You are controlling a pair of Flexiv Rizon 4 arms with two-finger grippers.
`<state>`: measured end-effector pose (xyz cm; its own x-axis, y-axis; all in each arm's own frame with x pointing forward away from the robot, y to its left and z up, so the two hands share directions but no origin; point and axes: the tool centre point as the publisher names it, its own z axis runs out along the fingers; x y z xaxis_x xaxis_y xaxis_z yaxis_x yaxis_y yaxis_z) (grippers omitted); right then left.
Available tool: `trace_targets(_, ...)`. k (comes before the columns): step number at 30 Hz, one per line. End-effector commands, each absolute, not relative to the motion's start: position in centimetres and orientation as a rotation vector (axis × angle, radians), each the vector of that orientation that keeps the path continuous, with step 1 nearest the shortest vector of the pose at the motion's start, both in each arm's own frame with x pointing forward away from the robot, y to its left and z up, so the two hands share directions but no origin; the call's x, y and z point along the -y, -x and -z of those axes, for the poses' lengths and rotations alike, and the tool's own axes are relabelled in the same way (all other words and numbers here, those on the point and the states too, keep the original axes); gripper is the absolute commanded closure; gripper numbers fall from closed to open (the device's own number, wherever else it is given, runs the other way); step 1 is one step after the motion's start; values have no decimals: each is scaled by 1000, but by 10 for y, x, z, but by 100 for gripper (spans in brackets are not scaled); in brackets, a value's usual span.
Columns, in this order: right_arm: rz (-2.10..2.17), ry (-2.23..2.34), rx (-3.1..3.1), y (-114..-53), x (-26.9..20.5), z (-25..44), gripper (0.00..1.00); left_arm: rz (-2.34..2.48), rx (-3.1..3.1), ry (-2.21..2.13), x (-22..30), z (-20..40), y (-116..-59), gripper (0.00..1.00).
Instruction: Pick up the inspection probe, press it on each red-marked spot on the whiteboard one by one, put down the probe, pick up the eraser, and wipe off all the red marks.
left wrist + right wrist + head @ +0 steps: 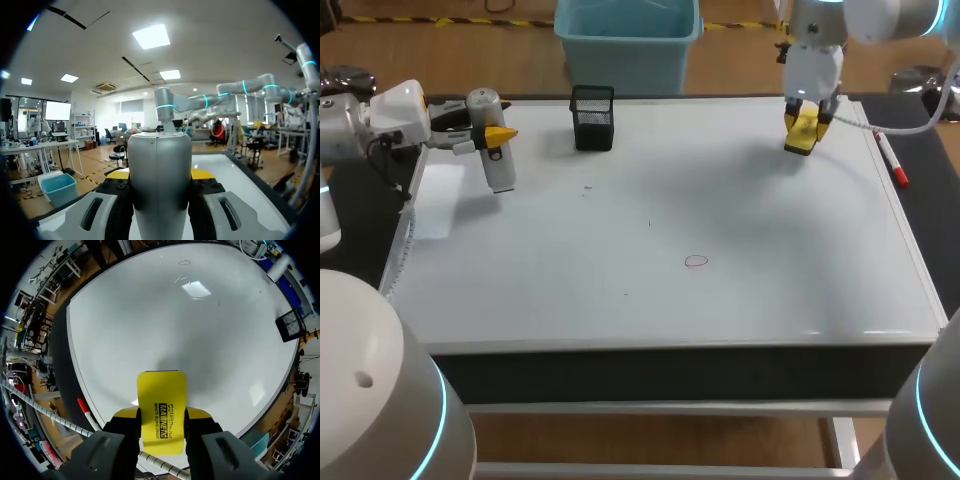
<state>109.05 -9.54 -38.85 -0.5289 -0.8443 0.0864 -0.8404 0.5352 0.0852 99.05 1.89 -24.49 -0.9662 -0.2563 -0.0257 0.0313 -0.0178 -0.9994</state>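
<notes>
The inspection probe point(494, 143), a grey cylinder, stands upright over the whiteboard's point(650, 300) far left corner with my left gripper point(496, 134) shut on it. In the left wrist view the probe point(160, 180) fills the gap between the fingers point(201, 173). At the far right my right gripper point(806, 127) is shut on the yellow eraser point(801, 133), just above the board. The right wrist view shows the eraser point(161, 410) clamped from both sides. A small red ring mark point(695, 261) lies near the board's middle, well ahead of the eraser as the red ring mark point(184, 262).
A black mesh pen cup point(592, 117) stands at the board's far edge, right of the probe; the pen cup point(290, 325) also shows from the right wrist. A red-capped marker point(892, 160) lies along the right edge. A light's reflection shows at the left edge.
</notes>
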Motion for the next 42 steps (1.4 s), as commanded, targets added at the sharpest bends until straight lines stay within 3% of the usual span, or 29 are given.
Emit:
trace_targets(1, 47, -1462, 2644, -1091, 96, 387, 100, 2094, -2043, 237, -18, 245, -991, 100)
trace_targets(21, 47, -1462, 2644, -1091, 96, 387, 100, 2100, -2056, 203, -8, 246, -976, 100)
trace_targets(42, 47, -1462, 2644, -1091, 96, 387, 100, 2295, -2187, -126, 132, 249, -863, 100)
